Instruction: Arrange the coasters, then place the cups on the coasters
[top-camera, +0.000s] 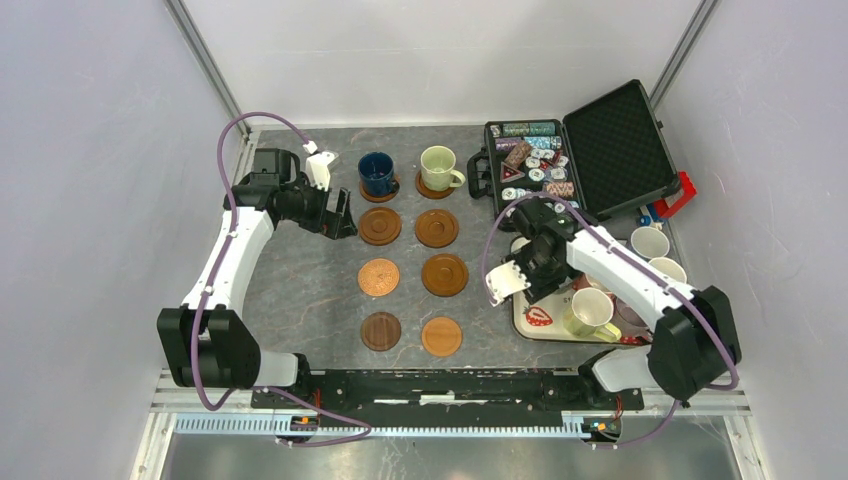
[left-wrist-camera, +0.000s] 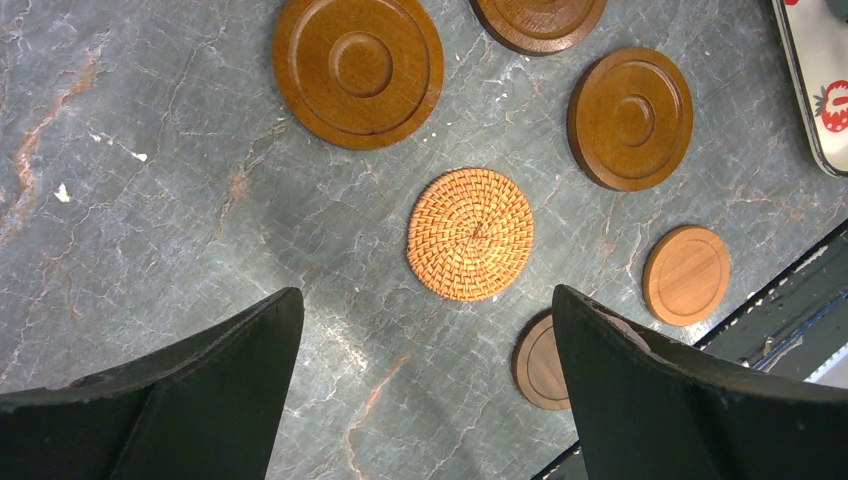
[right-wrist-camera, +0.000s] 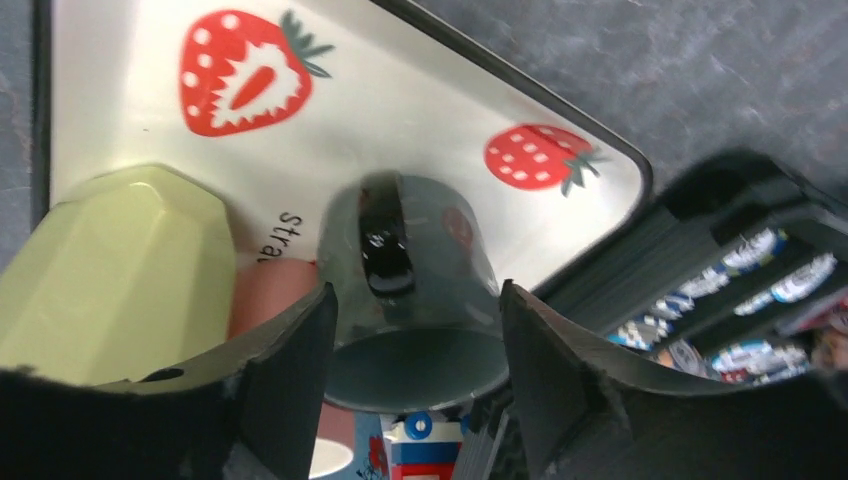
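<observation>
Your left gripper (top-camera: 338, 215) hangs spread wide and empty over the counter (top-camera: 300, 290), just beside the left column of coasters (top-camera: 380, 226). All eight coasters lie in two columns. The two far ones carry the dark blue mug (top-camera: 376, 172) and the pale green mug (top-camera: 438, 166), and six are bare. Judge the discs as light and flat, so they are likely to skate on the stone if a mug lands off-centre. The woven coaster (left-wrist-camera: 470, 234) should give more grip. Further right, your right gripper (right-wrist-camera: 418, 292) stands spread over the strawberry tray (right-wrist-camera: 420, 110), its fingers flanking the grey-green mug (right-wrist-camera: 450, 260), whose handle faces the wrist camera. Treat this mug as stiff glazed ceramic with real weight: slick, and likely to chip if knocked. Close across the body on either side of the handle, low enough that it cannot pivot. You cannot tell whether the pads touch it yet, nor whether it stands upright or is tipped, because the close view is blurred and the arm hides it from above. The yellow-green mug (right-wrist-camera: 130, 250) crowds it on one side, with something pink half hidden between them. The poker chip case (top-camera: 600, 150) sits close on the far side, and the arm also hides part of the tray, so you cannot count the mugs left on it.
</observation>
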